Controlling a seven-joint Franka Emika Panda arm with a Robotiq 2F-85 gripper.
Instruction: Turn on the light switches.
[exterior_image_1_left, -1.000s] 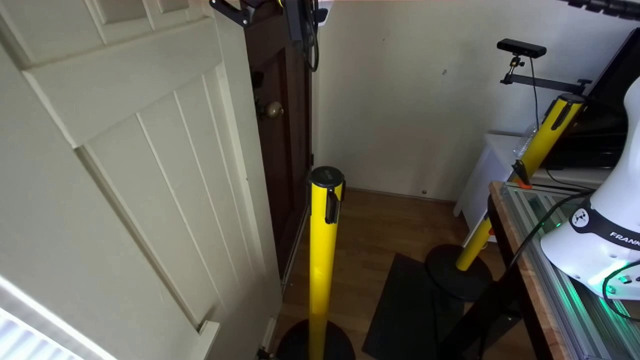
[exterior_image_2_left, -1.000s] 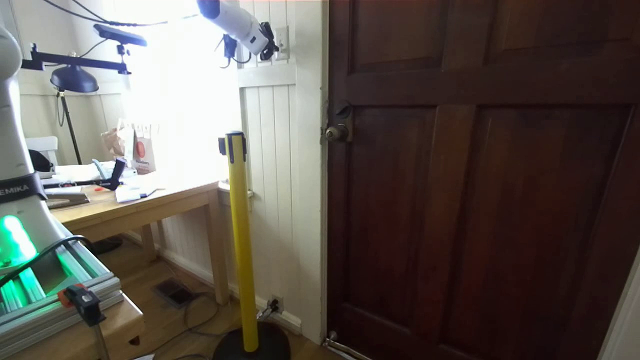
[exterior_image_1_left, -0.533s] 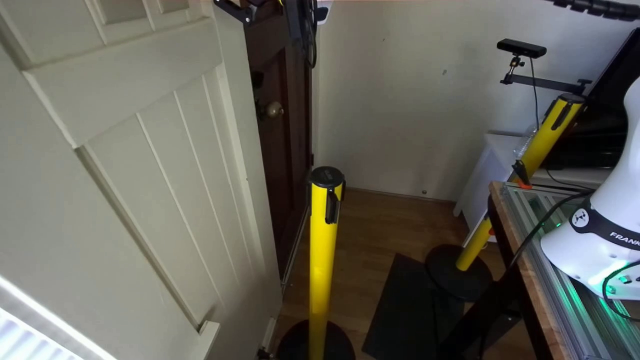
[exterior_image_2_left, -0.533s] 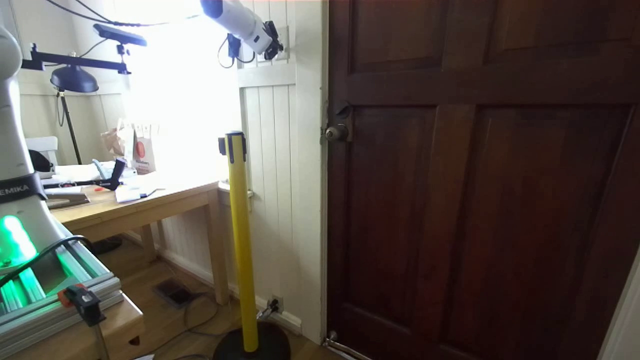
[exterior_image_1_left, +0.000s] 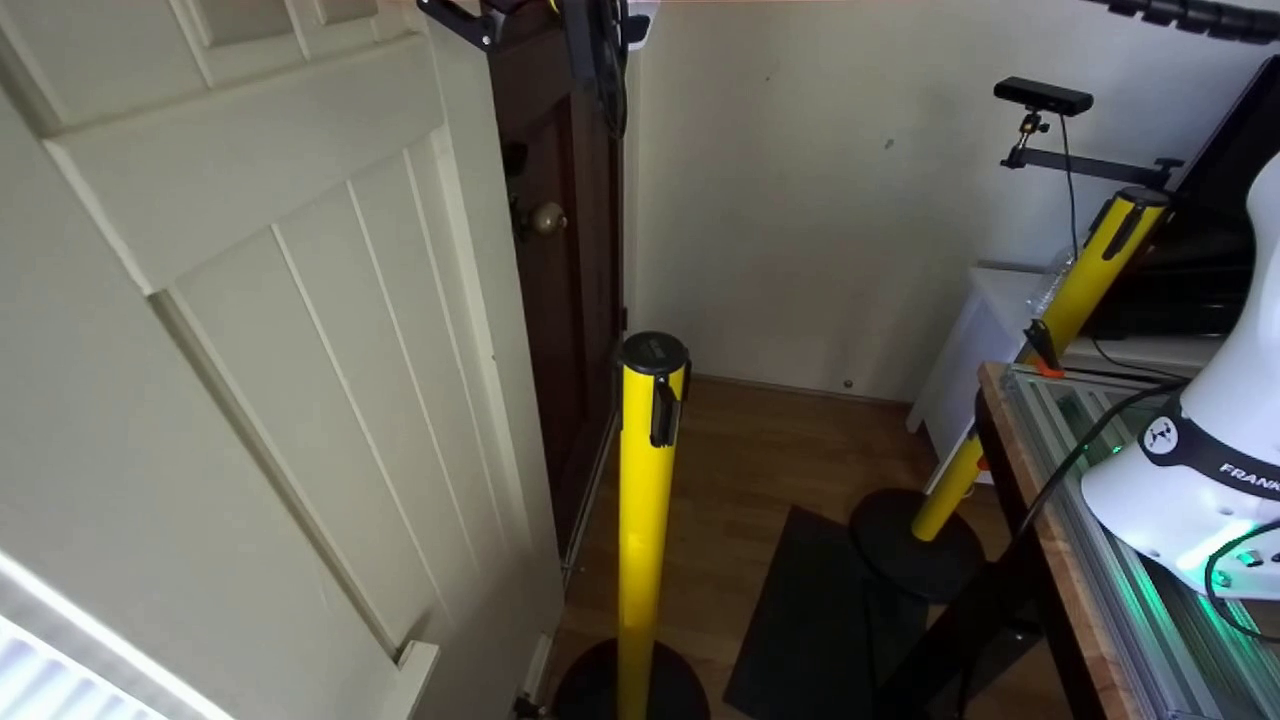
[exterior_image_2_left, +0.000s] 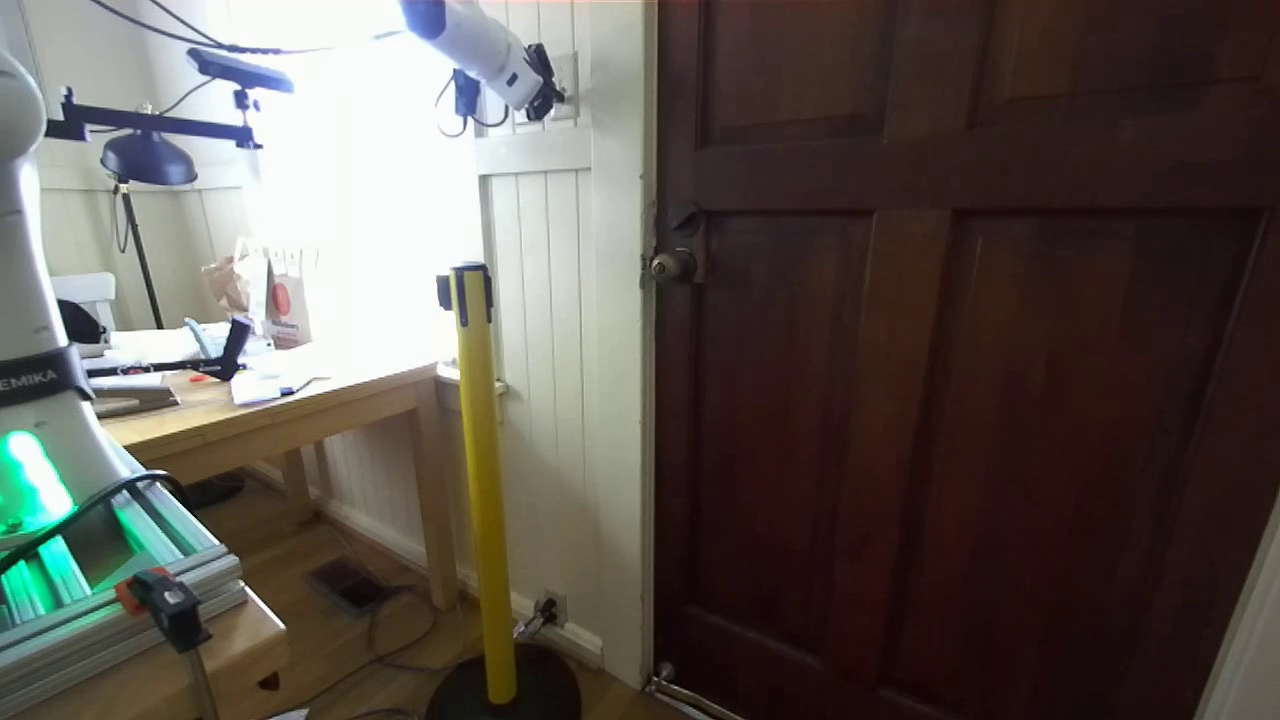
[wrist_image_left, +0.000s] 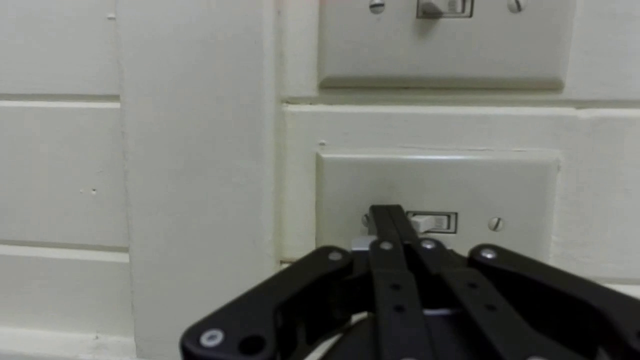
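Note:
In the wrist view my gripper (wrist_image_left: 386, 209) is shut, with its dark fingertips together and nothing between them. The tips are in front of the lower white switch plate (wrist_image_left: 450, 182), just left of its toggle (wrist_image_left: 424, 223). That toggle sits at the left end of its slot; I cannot tell whether the tips touch it. The upper switch plate (wrist_image_left: 445, 57) is partly cut off, and its toggle (wrist_image_left: 434, 7) also sits to the left. In an exterior view the gripper (exterior_image_2_left: 548, 92) is at the wall beside a plate (exterior_image_2_left: 568, 72), mostly hiding it.
A yellow post (exterior_image_2_left: 485, 480) stands below the arm near the wall; it also shows in an exterior view (exterior_image_1_left: 645, 540). A brown door (exterior_image_2_left: 800, 400) with a knob (exterior_image_2_left: 673, 265) is right of the switches. A wooden table (exterior_image_2_left: 300, 410) holds several items. A cable hangs from the wrist.
In the first half second the gripper moved slightly closer to the wall and switch plate. Since then it has shifted only a little. Nothing else has moved.

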